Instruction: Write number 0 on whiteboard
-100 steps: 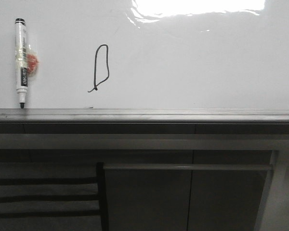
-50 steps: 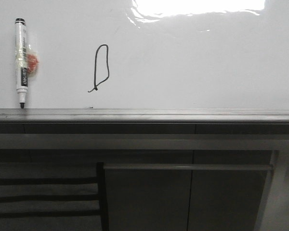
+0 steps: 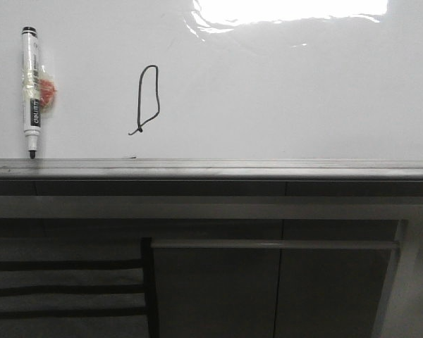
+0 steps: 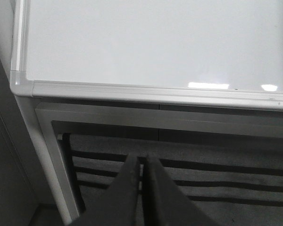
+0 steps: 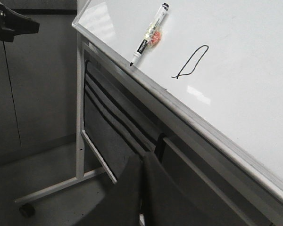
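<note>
The whiteboard [image 3: 282, 91] fills the upper front view, glossy white with glare at the top and a grey rail along its lower edge. The number 0 [image 3: 148, 98], a thin dark narrow loop with a small tail, is drawn left of centre; it also shows in the right wrist view [image 5: 192, 61]. A marker [image 3: 32, 91] with a black cap hangs at the board's left, tip down near the rail, seen too in the right wrist view [image 5: 149, 34]. My left gripper [image 4: 141, 162] is shut and empty, below the board's corner. My right gripper [image 5: 141, 157] is shut and empty, well below the board.
A grey rail [image 3: 211, 169] runs under the board. Below it are grey cabinet doors [image 3: 275, 289] and dark slats [image 3: 63, 289]. The board's stand frame [image 5: 80, 117] and a caster on the floor show in the right wrist view.
</note>
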